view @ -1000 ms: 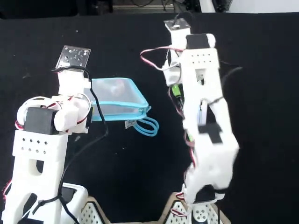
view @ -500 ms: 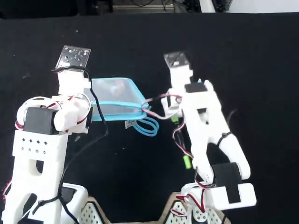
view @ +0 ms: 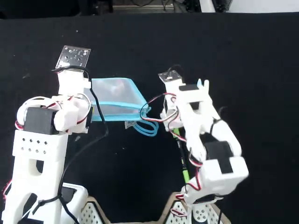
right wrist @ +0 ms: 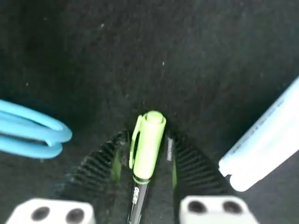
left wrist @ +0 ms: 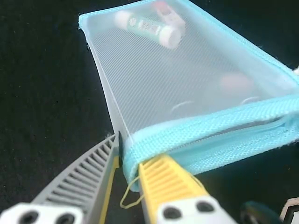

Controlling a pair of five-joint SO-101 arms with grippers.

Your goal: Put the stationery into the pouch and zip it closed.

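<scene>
From above, the black cloth (view: 261, 56) is matte and flat. The pouch (view: 117, 95), a translucent mesh wedge edged in cyan tape, lies at about 10 o'clock from the table's middle. Its glossy cyan loop (view: 145, 127) trails toward 4 o'clock. The pen (view: 182, 156), a slim black barrel with lime-green ends, shows beside the right arm at about 5 o'clock, pointing toward 12.

At the left wrist, the left gripper (left wrist: 125, 151) has one grey ribbed finger and one yellow. They pinch the pouch's corner where the woven zipper tape ends. Through the fine mesh show a white tube (left wrist: 147, 25) with a green label and a blurred pinkish round thing (left wrist: 236, 82).

At the right wrist, the right gripper (right wrist: 145, 136) has its black ribbed fingers open around the pen's smooth green cap. The loop lies to one side and a pale blue rounded bar (right wrist: 264, 142) to the other, both apart from the fingers.
</scene>
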